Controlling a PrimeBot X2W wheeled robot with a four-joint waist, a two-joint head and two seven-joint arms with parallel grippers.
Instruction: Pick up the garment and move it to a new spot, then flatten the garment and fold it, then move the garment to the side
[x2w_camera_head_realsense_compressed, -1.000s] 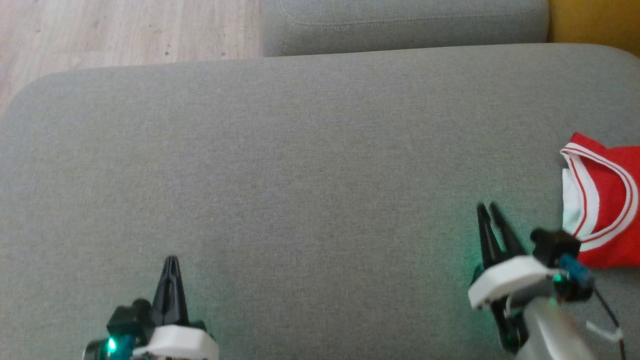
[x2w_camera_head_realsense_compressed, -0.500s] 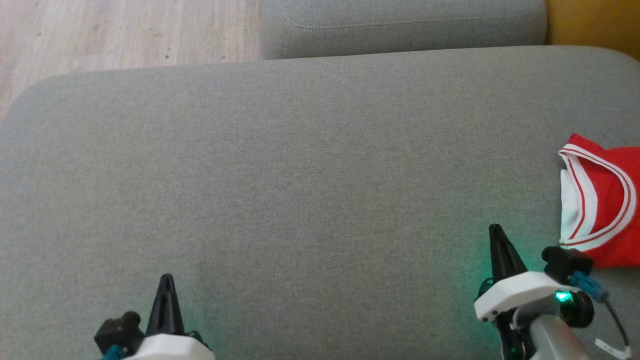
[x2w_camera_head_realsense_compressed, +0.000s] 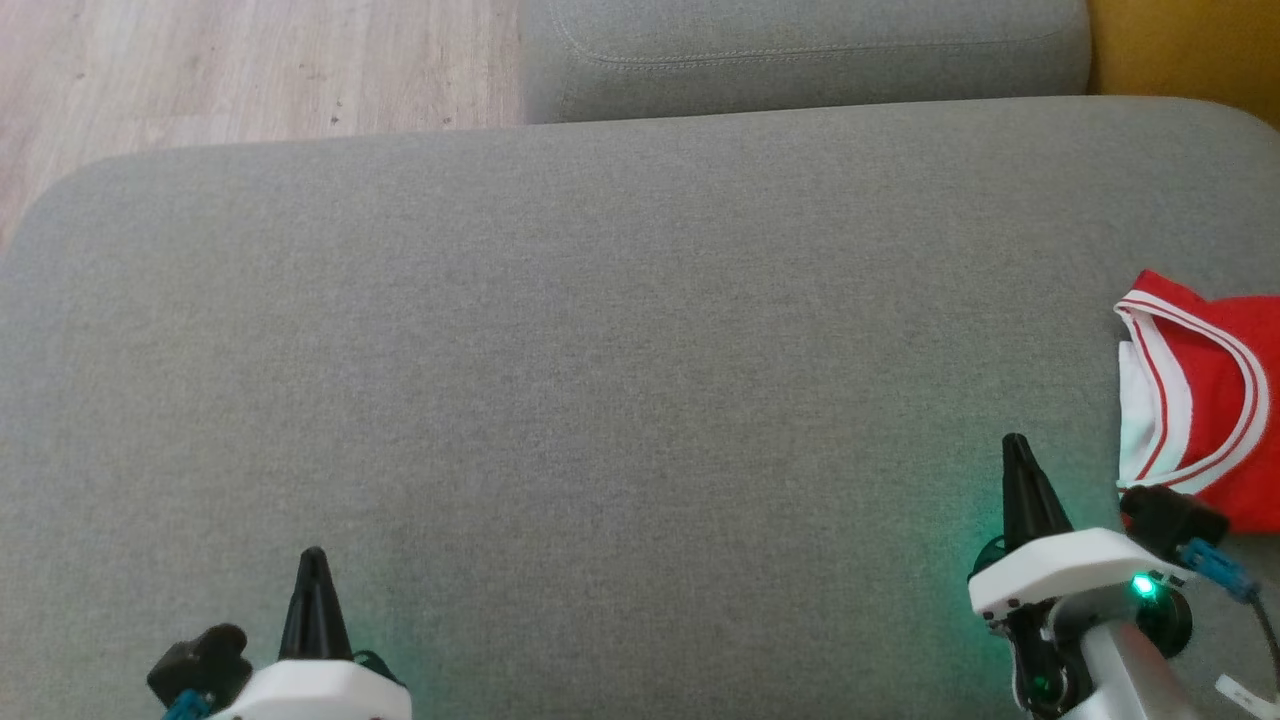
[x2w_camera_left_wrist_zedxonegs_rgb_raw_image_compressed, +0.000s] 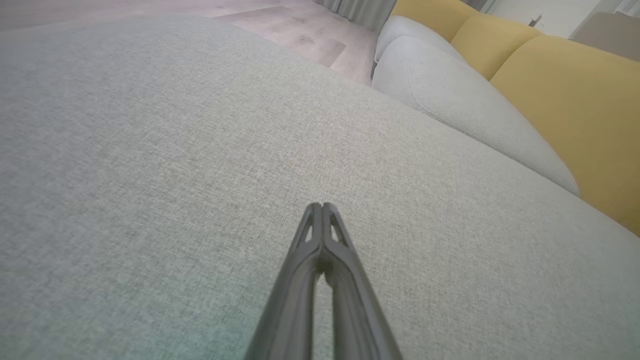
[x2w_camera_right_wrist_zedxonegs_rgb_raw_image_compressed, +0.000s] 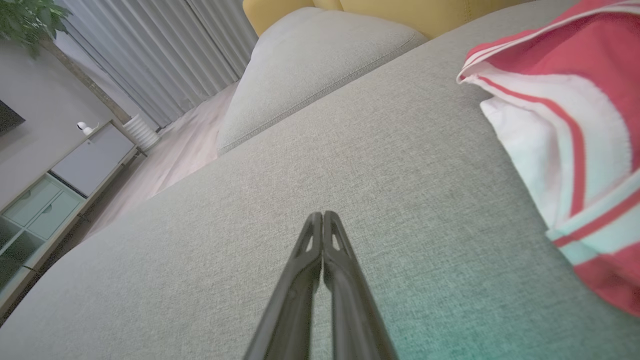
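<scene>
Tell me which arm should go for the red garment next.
Right. The right gripper sits shut just beside the red garment at the right edge of the grey cushion; the left gripper, also shut, is far across it.

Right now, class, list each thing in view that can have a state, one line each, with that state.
Garment: lying on the seat at the robot's right, looks folded, partly out of view, not held.
Left gripper: shut, empty, fingers pointing across bare seat.
Right gripper: shut, empty, beside the garment, apart from it.
</scene>
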